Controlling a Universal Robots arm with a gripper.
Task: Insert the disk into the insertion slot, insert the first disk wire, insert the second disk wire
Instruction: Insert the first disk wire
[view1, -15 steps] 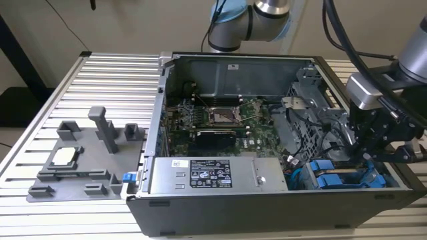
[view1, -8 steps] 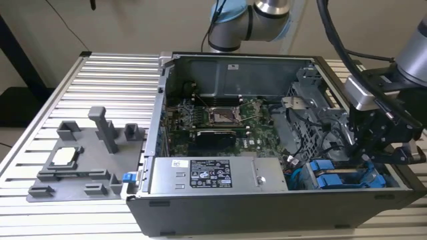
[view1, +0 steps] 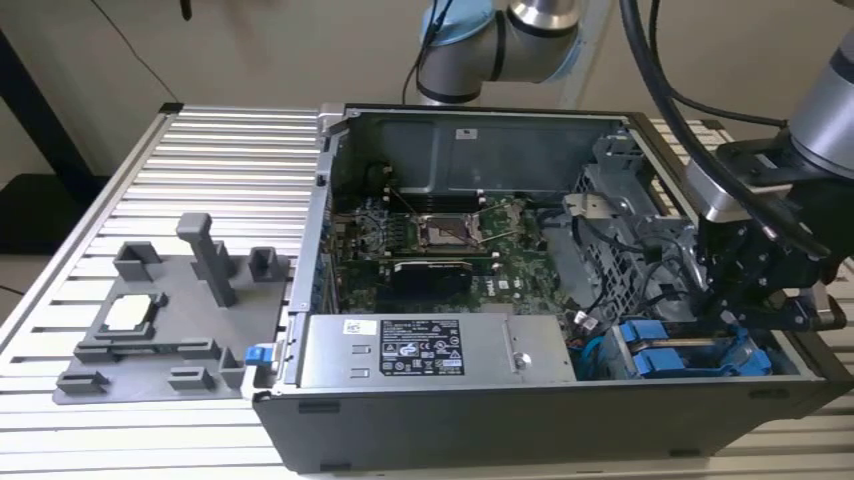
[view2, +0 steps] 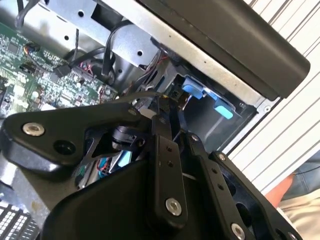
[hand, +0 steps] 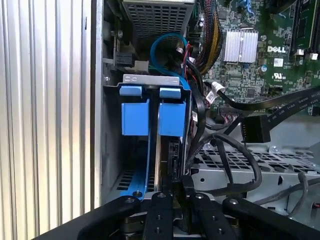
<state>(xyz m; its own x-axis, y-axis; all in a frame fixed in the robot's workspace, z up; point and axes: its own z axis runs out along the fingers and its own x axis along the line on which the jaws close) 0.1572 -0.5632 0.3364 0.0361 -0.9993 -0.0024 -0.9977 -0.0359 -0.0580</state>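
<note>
A black label (view1: 420, 347) with white print sits on the power-supply box (view1: 534, 352) — its words too small to read — beside a small white sticker (view1: 360, 326). White lettering (hand: 276, 49) stands on the green motherboard (hand: 280, 30) by the heatsink (hand: 241, 46).

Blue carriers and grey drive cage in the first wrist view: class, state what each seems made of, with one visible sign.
Blue carriers: probably plastic, matte, evenly coloured, with moulded tabs. Drive cage: likely thin sheet metal, dull grey, punched with rows of holes.
</note>
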